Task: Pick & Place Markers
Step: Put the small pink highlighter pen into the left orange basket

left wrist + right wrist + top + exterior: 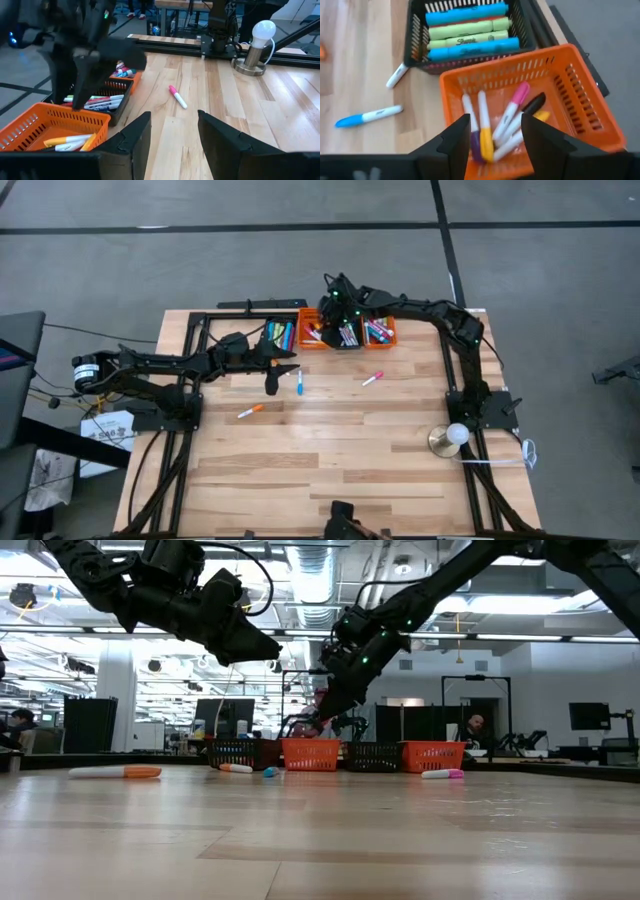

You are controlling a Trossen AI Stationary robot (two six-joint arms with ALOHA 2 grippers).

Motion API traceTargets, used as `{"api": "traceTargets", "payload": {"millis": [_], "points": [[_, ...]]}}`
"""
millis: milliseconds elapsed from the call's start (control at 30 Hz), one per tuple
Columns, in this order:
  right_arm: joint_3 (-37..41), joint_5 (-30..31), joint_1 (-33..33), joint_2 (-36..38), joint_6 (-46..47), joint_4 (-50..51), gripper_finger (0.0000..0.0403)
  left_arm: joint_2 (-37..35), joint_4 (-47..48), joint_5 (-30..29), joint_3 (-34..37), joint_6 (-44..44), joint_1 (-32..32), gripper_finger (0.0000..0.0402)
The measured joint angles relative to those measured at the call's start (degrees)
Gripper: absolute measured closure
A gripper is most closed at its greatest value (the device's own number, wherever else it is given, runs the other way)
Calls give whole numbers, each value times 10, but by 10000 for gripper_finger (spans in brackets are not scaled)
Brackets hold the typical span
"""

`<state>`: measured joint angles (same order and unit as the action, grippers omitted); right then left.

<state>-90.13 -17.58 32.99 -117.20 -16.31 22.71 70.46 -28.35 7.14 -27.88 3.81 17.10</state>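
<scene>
A: Nearest the low camera, what lies on the pale wooden worktop (330, 460)?

B: A white-barrelled marker with an orange cap (115, 772). Farther back lie a blue-capped marker (299, 385), another orange-capped one and a pink-capped marker (372, 378). These four loose markers are what is left to place.

A: And what is done?

B: Most markers already fill the row of small plastic mesh bins at the far edge: a black bin (470, 30) of blue and green markers, an orange bin (530, 105) of mixed ones, and two more beyond.

A: The claws?

B: The right claw (492, 140) hangs over the orange bin, fingers parted, empty. The left claw (172, 132) hovers above the worktop near the blue-capped marker, released, holding nothing.

A: Any writing?

B: "Sharpie" on a green marker (470, 39); other print is unreadable.
</scene>
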Motion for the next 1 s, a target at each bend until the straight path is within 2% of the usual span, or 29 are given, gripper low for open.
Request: {"api": "traceTargets", "payload": {"millis": [133, 300, 500, 733, 1000], "points": [[0, 3, -3, 53, -48, 98, 235, 0, 0, 0, 0, 0, 0, 242], [0, -1, -2, 125, -128, 279, 244, 0, 0, 0, 0, 0, 0, 242], [0, -3, 2, 176, -137, 427, 252, 0, 0, 0, 0, -1, 0, 242], [16, -3, 3, 182, -164, 470, 261, 0, 0, 0, 0, -3, 0, 242], [131, -1, -1, 181, -200, 408, 272, 0, 0, 0, 0, -2, 0, 242]]}}
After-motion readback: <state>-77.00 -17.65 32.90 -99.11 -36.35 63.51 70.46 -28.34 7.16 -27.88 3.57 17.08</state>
